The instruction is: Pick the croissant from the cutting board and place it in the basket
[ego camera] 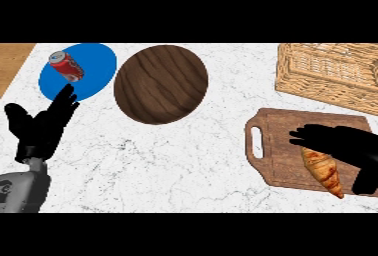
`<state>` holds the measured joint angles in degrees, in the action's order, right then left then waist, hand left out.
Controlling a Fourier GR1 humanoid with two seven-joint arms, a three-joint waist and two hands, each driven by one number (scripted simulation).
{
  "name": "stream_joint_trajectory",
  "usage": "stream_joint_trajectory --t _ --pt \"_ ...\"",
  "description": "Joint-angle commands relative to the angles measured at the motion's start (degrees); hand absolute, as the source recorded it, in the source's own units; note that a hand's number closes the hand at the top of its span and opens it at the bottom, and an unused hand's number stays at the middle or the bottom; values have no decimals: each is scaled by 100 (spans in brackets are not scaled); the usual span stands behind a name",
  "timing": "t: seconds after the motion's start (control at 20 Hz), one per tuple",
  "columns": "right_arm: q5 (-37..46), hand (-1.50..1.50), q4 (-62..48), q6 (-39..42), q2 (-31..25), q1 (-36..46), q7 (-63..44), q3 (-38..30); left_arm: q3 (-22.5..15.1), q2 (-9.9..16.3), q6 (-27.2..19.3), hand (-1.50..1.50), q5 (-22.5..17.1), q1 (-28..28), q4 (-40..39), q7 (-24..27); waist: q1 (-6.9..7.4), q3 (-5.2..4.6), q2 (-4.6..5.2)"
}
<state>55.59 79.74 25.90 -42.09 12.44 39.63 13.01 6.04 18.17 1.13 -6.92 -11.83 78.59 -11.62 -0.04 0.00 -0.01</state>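
Currently right hand [341, 145] open over croissant [323, 171] on cutting board [277, 130] — left hand [40, 122] open, resting — white marble counter [184, 160], basket [328, 72] beyond

Illumination is even and bright across the whole white marbled table [199, 150]. No single light source direction is evident. No cast shadows are visible beneath the dark wooden plate [161, 84], the blue plate [96, 70] or the cutting board [284, 135]. No glare or specular hotspots appear on the table; the red can [66, 66] shows only a faint pale sheen. Both black hands, left [40, 125] and right [336, 142], render as nearly flat silhouettes with little surface shading. Wood grain and the weave of the basket [328, 70] resolve softly. Straight edges show no bending toward the frame borders.
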Motion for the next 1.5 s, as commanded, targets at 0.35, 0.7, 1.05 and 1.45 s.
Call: stream_joint_trajectory --t 0.35,0.7,1.05,1.45 --pt "861 -150 -702 -413 412 128 372 -119 175 -56 124 0 205 -323 -254 -103 9 0 4" --pt "1701 150 -896 -1071 696 164 326 318 67 -334 -52 0 324 -262 -116 -120 14 1 6" --pt "1926 150 -1321 -1543 692 57 742 140 281 -58 209 0 200 57 381 -314 41 2 1" --pt "946 150 -622 -800 2895 -597 -1662 -647 383 -127 156 0 178 100 92 -61 -205 6 -84"
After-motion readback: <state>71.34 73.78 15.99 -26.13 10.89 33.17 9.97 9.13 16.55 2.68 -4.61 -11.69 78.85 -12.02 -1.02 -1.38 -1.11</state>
